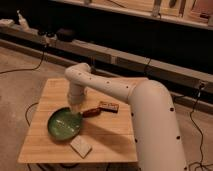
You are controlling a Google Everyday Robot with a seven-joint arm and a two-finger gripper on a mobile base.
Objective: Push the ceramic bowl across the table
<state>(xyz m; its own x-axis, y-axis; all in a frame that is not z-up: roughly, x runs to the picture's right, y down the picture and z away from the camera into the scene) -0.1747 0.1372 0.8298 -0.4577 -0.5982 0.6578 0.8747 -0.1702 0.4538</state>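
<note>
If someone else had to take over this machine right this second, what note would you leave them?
Gripper: lowered at the far rim of the ceramic bowl; contact cannot be told.
Ceramic bowl: on the front left part of the table.
Nearby: a reddish-brown object at the bowl's right, a dark flat block past it, and a white flat block by the front edge.
Done: arm is at the bowl.
Left: probably the whole push across the table; mind the white block in front.

Glossy green bowl (65, 124), darker rim, upright, sits front-left on light plank table (112, 137). Gripper (75, 107) is at bowl's far rim.
</note>
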